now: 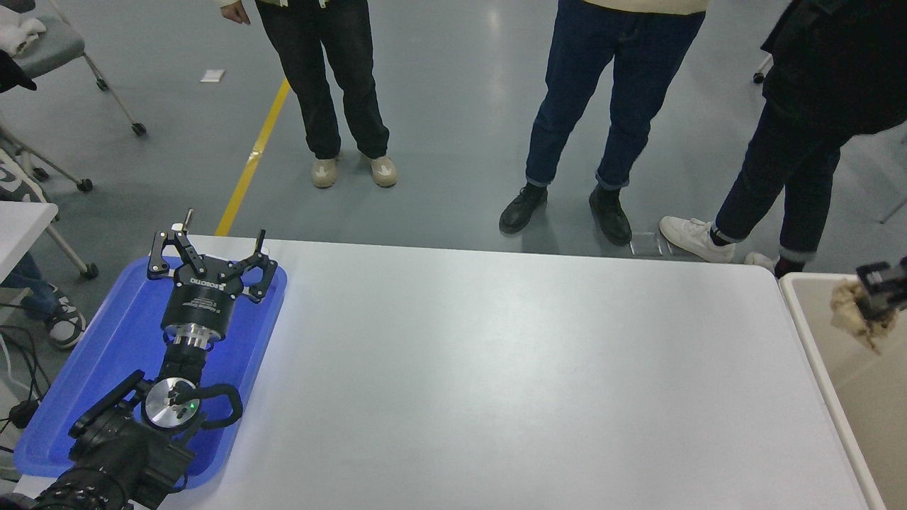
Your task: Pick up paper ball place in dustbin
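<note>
My right gripper (pixel 866 304) comes in at the right edge, shut on the paper ball (pixel 850 317), a crumpled tan wad. It holds the ball in the air over the dustbin (pixel 801 312), a beige bin with a pale rim beside the table's right end. Most of the right arm is out of view. My left gripper (pixel 207 251) is open and empty, parked over the blue tray (pixel 85 375) at the lower left.
The white table (pixel 496 375) spans the middle. Three people stand at its far side; one in dark trousers and white shoes (pixel 698 237) is near the far right corner, close to the bin. Wheeled chairs (pixel 49 49) stand at the far left.
</note>
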Controlling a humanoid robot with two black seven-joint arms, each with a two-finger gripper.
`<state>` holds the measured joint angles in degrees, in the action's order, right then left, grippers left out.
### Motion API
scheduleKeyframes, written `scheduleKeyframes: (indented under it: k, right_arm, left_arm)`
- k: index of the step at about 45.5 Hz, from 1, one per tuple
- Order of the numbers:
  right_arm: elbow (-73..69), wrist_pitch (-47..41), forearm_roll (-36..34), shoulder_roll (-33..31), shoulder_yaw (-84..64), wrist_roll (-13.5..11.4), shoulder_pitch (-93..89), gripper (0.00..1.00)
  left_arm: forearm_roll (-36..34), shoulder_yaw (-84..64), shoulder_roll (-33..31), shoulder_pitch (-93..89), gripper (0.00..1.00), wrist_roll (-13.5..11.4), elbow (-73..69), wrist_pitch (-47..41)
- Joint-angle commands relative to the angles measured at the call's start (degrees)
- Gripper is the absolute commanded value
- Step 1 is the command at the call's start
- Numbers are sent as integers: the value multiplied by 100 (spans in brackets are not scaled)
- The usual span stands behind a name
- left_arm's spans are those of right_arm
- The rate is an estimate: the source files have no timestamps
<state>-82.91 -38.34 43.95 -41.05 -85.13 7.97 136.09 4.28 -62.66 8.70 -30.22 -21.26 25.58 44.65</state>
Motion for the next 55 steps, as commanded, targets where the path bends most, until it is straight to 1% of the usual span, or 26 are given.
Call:
scheduleKeyframes:
  k: [1, 4, 7, 16, 19, 25, 33, 43, 45, 49, 55]
  right_arm:
    - [1951, -15, 570, -561, 285, 117, -1355, 0]
    - [2637, 2, 685, -755, 654, 284, -2119, 0]
    - [3349, 20, 694, -816, 1155, 486, -2998, 0]
    - [5730, 107, 685, -755, 2807, 1110, -5827, 0]
    - [6355, 309, 677, -624, 3536, 1190, -6751, 0]
    - [6963, 871, 685, -351, 4618, 1181, -8105, 0]
    - [7297, 1838, 536, 158, 4988, 1093, -9108, 0]
    - [7473, 2445, -17, 686, 5340, 663, -9671, 0]
    - [7465, 2690, -131, 826, 5427, 523, -9785, 0]
    - [7456, 2815, -194, 950, 5630, 425, -9935, 0]
    - [7447, 2920, -202, 1082, 5999, 364, -10075, 0]
  left_arm:
    - [3, 0, 0, -1, 100, 0, -9, 0]
    - [3, 0, 0, -1, 100, 0, -9, 0]
    - [3, 0, 0, -1, 100, 0, -9, 0]
    - [3, 0, 0, -10, 100, 0, -9, 0]
    - [3, 0, 0, -10, 100, 0, -9, 0]
    - [3, 0, 0, -10, 100, 0, -9, 0]
    - [3, 0, 9, -10, 100, -9, -9, -9]
    - [12, 0, 0, -10, 100, -9, -18, -9]
    - [12, 0, 0, -10, 100, -9, -18, -9]
    - [12, 0, 0, -10, 100, -9, -18, 0]
    - [12, 0, 0, -10, 100, -9, -18, 0]
